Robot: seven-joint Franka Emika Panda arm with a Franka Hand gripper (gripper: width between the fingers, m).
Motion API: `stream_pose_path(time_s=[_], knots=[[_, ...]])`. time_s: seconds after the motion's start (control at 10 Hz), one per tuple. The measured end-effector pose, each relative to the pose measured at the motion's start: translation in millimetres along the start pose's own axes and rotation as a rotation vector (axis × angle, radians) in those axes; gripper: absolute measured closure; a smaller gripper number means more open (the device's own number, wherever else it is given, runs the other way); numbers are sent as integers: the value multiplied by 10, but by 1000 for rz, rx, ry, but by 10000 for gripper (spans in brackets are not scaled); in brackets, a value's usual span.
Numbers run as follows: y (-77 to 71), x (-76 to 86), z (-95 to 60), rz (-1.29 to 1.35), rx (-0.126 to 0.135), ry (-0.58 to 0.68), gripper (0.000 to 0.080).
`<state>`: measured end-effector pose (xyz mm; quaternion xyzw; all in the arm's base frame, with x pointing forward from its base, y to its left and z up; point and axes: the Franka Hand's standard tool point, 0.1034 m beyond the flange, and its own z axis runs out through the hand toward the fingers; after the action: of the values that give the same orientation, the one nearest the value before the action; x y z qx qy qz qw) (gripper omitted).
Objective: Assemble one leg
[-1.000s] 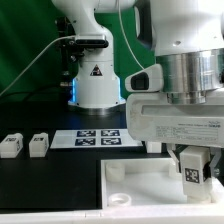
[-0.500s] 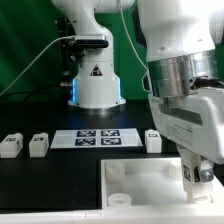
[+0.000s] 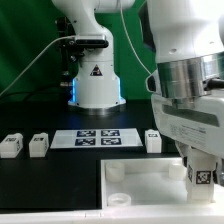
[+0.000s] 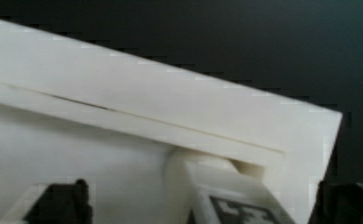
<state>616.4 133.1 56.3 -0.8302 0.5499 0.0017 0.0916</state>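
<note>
In the exterior view my gripper (image 3: pixel 203 172) is at the right, low over the right part of the large flat white square piece (image 3: pixel 135 178). It is open around a leg (image 3: pixel 203 178), a small white block whose tag faces the camera. In the wrist view the leg (image 4: pixel 249 200) is between my dark fingers (image 4: pixel 57 205), and its lower end is close to a corner of the flat white piece (image 4: pixel 107 100). I cannot tell whether they touch. Three more legs lie on the table: two at the left (image 3: pixel 10 146) (image 3: pixel 38 144) and one (image 3: pixel 153 140) beside the marker board.
The marker board (image 3: pixel 98 137) lies in the middle of the black table, in front of the robot's white base (image 3: pixel 96 85). A round corner socket (image 3: pixel 119 199) shows at the near left corner of the flat piece.
My gripper has moved toward the exterior view's right and slightly down and has opened around the leg, uncovering the leg that lies beside the marker board.
</note>
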Motion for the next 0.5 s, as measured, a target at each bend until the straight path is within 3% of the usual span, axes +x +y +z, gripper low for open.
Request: stream_pose_path(time_s=[0.2,0.5], knots=[[-2,-76,-24,-339,-39,22,153],[2,-61,-22,-608,-43,22,151]])
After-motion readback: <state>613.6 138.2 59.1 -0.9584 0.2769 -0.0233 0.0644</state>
